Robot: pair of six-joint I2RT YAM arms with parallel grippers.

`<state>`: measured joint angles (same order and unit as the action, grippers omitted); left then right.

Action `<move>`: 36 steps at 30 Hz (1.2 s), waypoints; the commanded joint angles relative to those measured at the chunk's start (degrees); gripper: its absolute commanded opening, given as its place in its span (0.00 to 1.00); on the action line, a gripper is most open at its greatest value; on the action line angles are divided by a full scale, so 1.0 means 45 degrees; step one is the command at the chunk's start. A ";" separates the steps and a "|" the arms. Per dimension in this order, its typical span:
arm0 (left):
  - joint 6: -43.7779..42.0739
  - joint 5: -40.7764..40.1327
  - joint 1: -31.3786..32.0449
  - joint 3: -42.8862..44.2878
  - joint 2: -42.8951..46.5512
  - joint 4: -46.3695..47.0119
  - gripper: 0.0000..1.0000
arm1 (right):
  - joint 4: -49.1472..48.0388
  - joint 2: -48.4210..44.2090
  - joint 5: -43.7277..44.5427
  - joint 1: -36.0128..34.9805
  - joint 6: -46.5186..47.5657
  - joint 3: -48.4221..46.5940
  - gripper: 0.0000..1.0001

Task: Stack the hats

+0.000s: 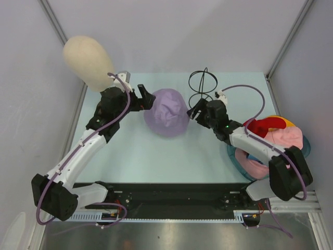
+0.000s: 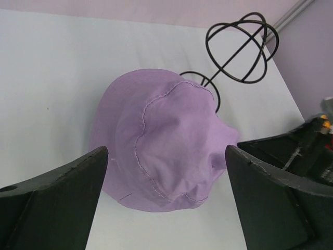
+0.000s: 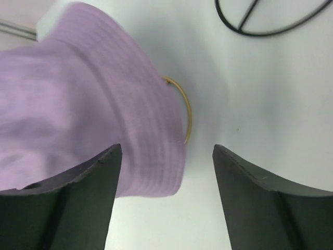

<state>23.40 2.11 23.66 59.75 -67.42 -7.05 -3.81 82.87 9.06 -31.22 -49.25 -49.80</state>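
The left arm [image 1: 78, 151] rises from its base at the near left and slants toward the far middle, with the wrist turned to the right. The left tool [image 1: 147, 99] points right, its fingers [image 2: 57, 203] spread as wide as they go. The right arm [image 1: 260, 148] folds at the near right and stretches left and far toward the middle. The right tool [image 1: 194, 111] faces left, with its fingers [image 3: 78, 203] standing well apart and gripping nothing.

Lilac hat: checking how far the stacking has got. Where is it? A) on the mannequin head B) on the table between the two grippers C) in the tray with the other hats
B: the lilac hat lies on the table, between the left gripper and the right gripper.
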 commanded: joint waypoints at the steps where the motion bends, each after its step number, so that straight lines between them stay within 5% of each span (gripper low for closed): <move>1: -0.0511 -0.0839 0.0035 0.0922 0.0508 -0.0424 1.00 | 0.1877 -0.2181 0.0368 0.0044 0.1531 -0.1549 0.77; 10: -0.1583 -0.1522 0.0016 0.1176 0.0939 -0.1265 1.00 | 0.9896 -0.7183 0.3532 0.0978 0.2740 -0.3866 0.76; 16: -0.2602 -0.1836 0.0094 0.1293 0.0705 -0.1851 1.00 | 1.3265 -0.7147 0.1488 0.6266 0.4926 -0.5690 0.68; 23: -0.2231 -0.1231 0.0094 0.0806 0.0978 -0.1754 1.00 | 1.2803 -0.7224 -0.3509 1.2265 0.6082 -0.4289 0.67; 29: -0.1938 -0.0899 0.0094 0.0610 0.1231 -0.1754 1.00 | 1.0225 -0.6602 -0.4899 1.3167 0.6373 -0.3054 0.67; 36: -0.2074 -0.1015 0.0094 0.0103 0.1973 -0.1988 1.00 | 0.9460 -0.3946 -0.5959 1.3774 0.8713 -0.4828 0.77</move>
<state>14.04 -2.79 23.77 61.49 -61.71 -15.92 43.77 60.34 -13.06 29.43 -18.44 -65.41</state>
